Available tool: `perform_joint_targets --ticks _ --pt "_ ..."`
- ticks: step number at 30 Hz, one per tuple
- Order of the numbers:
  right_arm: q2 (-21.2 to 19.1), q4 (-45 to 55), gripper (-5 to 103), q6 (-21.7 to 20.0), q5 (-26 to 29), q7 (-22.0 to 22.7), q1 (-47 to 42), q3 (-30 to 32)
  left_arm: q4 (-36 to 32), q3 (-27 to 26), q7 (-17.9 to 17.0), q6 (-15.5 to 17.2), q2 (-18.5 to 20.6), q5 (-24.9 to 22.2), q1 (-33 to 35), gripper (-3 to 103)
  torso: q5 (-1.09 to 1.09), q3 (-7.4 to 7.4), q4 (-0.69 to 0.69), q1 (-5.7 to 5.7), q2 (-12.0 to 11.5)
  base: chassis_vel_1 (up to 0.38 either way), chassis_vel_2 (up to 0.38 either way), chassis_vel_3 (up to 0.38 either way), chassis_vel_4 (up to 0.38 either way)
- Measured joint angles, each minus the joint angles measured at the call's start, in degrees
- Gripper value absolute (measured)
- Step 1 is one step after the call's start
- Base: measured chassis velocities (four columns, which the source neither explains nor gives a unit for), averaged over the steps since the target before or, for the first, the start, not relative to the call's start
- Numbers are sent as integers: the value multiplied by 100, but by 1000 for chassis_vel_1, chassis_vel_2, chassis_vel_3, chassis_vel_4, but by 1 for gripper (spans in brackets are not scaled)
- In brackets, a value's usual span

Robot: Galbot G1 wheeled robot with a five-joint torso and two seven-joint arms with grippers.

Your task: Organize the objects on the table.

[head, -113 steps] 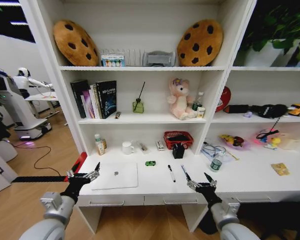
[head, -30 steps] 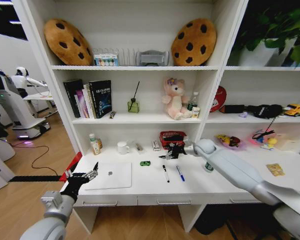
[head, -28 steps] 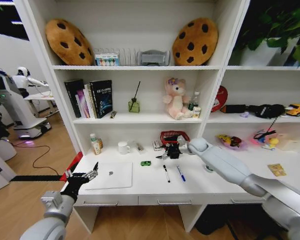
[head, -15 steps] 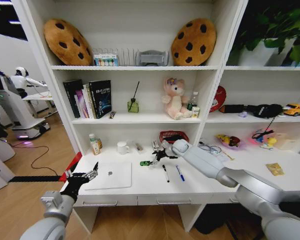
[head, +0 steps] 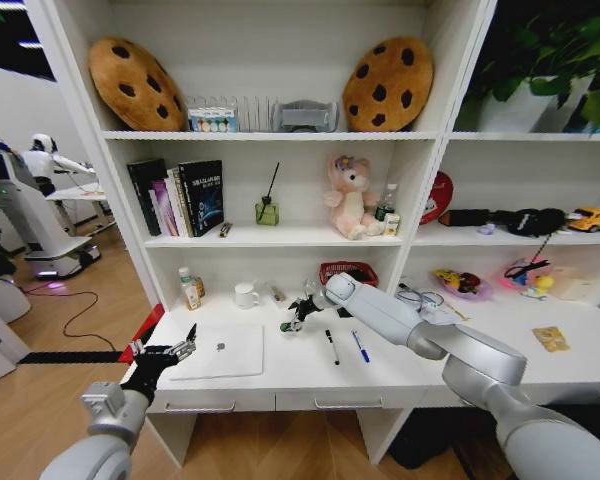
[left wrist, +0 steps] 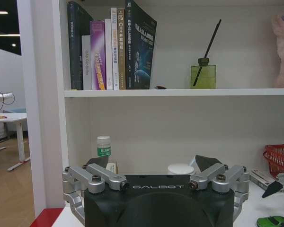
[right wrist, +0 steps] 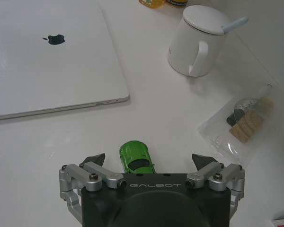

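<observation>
Right arm reaching for the toy car on the long white desk [head: 400,372]

The right gripper [head: 298,314] hangs just over the small glossy green toy car [right wrist: 137,160], its dark-tipped fingers spread wide with the car lying between them and untouched, so I judge the pick-up step is in hand; what it calls for next is a short drop and a gentle squeeze across the car's smooth, rounded plastic flanks, which look slippery. At about eight o'clock from the car lies the thin matte silver laptop [right wrist: 47,56], flat and closed; at ten o'clock stands a glazed white lidded mug [right wrist: 199,39]. A slim black pen [head: 331,346] and a blue pen [head: 360,346] lie side by side at four o'clock of the gripper. The left gripper [head: 166,355] waits spread at the desk's left front corner, holding nothing
</observation>
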Motion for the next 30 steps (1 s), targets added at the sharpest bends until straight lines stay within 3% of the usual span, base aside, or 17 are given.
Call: perform_joint_targets --ticks 13,20,26,28,30 --pt "-68 165 88 -76 -76 -9 -28 35 0 0 0 0 0 0 0 100 0 0 2 0 0 0 0 0 0" --pt "-79 94 83 -15 -134 -380 -21 23 0 0 0 0 0 0 0 100 0 0 2 0 0 0 0 0 0" --pt "-63 66 86 53 -206 -510 -44 24 0 0 0 0 0 0 0 100 0 0 2 0 0 0 0 0 0" --pt "-46 11 95 54 -211 -470 -72 29 0 0 0 0 0 0 0 100 0 0 2 0 0 0 0 0 0" --pt "-37 -25 96 54 -215 -453 -77 31 0 0 0 0 0 0 0 100 0 0 2 0 0 0 0 0 0"
